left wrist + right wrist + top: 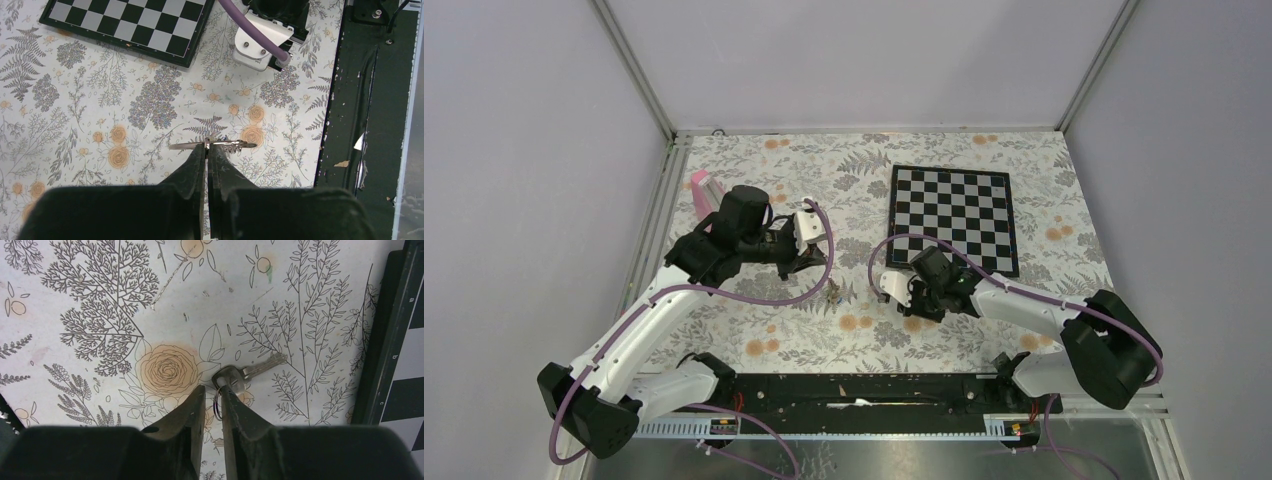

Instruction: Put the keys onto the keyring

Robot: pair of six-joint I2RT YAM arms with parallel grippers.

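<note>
Plain grey walls (524, 150) enclose a table (854, 185) covered in floral cloth; a chessboard (952, 218) lies far right, under even light.

Shiny metal key (252, 371), matt black fingers (186, 416)

Left fingers (196, 167) pinched together; right fingers (192, 412) narrowly parted, angled down.

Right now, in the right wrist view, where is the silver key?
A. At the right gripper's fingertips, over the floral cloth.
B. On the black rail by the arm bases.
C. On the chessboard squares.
A: the silver key sits just past the right gripper, against the floral cloth, its blade pointing toward the chessboard but short of it.
</note>
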